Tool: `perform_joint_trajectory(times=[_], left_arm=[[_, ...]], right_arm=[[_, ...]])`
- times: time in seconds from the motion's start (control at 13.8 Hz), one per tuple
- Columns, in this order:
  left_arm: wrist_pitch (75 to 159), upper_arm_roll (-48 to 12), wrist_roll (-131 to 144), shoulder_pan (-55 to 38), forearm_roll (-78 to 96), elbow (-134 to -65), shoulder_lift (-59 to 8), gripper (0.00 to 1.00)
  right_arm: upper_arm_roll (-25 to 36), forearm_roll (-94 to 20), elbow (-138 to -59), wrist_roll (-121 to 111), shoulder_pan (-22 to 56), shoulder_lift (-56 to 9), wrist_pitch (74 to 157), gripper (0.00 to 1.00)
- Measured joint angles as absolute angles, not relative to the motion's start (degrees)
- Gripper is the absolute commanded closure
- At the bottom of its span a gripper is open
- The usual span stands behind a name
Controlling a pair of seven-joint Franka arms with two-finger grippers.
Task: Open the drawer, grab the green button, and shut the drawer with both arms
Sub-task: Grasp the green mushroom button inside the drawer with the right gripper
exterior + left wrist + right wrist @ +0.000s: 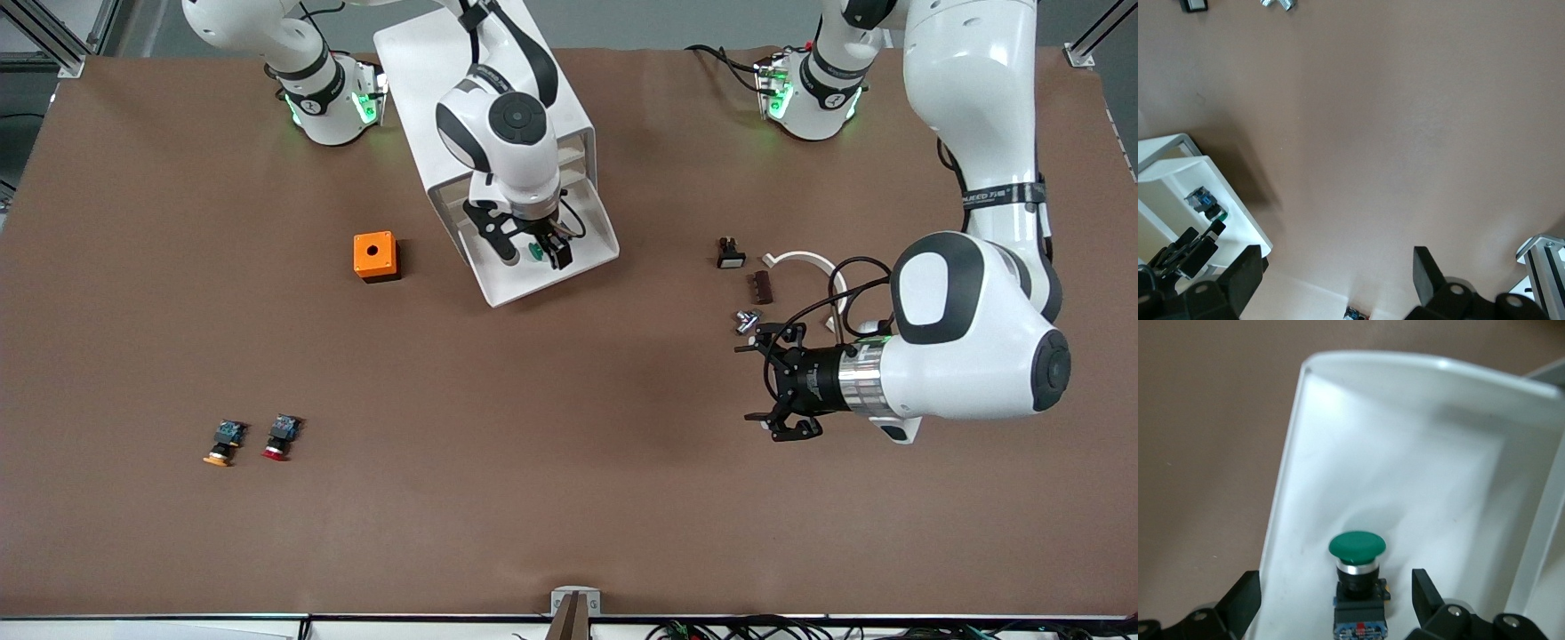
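Observation:
The lowest drawer (582, 253) of the white cabinet (462, 71) stands pulled out toward the front camera. The green-capped button (538, 252) lies in it. My right gripper (533, 251) is above the drawer, open, with one finger on each side of the button below and a gap on both sides. In the right wrist view the button (1358, 550) lies between the fingers (1426, 593) on the drawer floor (1405, 453). My left gripper (782, 391) is open and empty, held tilted over bare table toward the left arm's end. Its wrist view shows the drawer (1238, 207) and button (1207, 204) farther off.
An orange box (375, 256) sits beside the drawer toward the right arm's end. An orange-capped button (224, 443) and a red-capped button (281, 437) lie nearer the front camera. A black switch (730, 253), a brown part (763, 286), a white curved piece (805, 260) and a metal part (747, 320) lie by the left gripper.

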State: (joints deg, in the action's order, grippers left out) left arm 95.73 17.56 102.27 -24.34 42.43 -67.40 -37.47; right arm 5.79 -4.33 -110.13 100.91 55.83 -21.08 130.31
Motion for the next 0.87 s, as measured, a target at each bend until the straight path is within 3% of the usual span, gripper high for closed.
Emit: perform_joint_trajectory(times=[0.36, 0.58, 0.72, 0.87], left_arm=[[95.7, 17.8, 96.6, -22.7, 39.1, -67.6, -36.9, 0.01], [95.7, 17.8, 94.8, -22.4, 33.2, -67.6, -35.4, 0.01], [95.7, 17.8, 94.7, -22.3, 31.8, -67.6, -34.2, 0.01], [95.7, 17.9, 94.7, -21.6, 30.5, -67.6, -33.7, 0.01]], right_arm=[[5.8, -4.3, -110.1, 103.0, 57.4, -21.9, 130.3, 0.03], [5.8, -4.3, -109.7, 103.8, 58.1, -23.2, 130.3, 0.1], [5.8, -4.3, -109.0, 104.1, 58.4, -24.1, 130.3, 0.27], [5.8, -4.3, -108.6, 104.1, 58.7, -24.8, 130.3, 0.59]])
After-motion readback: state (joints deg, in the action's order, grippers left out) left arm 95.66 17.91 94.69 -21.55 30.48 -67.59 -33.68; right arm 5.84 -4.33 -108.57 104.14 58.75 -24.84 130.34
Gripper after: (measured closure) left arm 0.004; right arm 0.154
